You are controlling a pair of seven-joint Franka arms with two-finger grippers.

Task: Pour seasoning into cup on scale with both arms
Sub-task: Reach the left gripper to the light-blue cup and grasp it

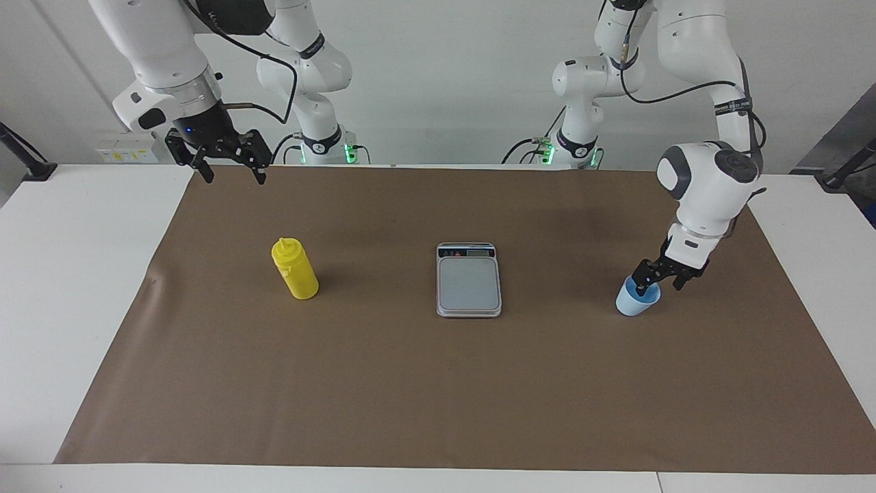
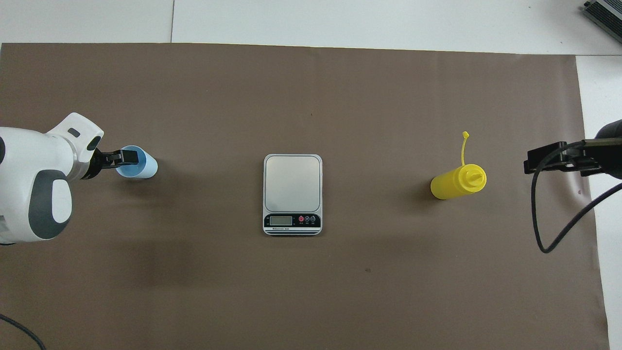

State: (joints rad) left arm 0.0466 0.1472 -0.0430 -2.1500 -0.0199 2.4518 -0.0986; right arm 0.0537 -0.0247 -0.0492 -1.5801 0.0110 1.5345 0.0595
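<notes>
The light-blue cup [image 1: 631, 305] [image 2: 147, 167] stands upright on the brown mat toward the left arm's end of the table. My left gripper [image 1: 658, 285] [image 2: 127, 156] is down at the cup's rim and open, with one finger dipping inside the cup and the other outside it. The silver-grey scale [image 1: 469, 284] [image 2: 292, 182] lies mid-table with nothing on its plate. The yellow seasoning bottle [image 1: 295, 274] [image 2: 454, 183] stands toward the right arm's end, its cap hanging off on a tether. My right gripper [image 1: 234, 178] [image 2: 528, 164] waits open, high in the air above the mat's edge.
A brown mat [image 1: 438, 383] covers most of the white table [image 1: 75, 274]. The white bases of my two arms, with green lights [image 1: 321, 147], stand at the robots' edge. A black cable [image 2: 559, 218] loops down from the right arm.
</notes>
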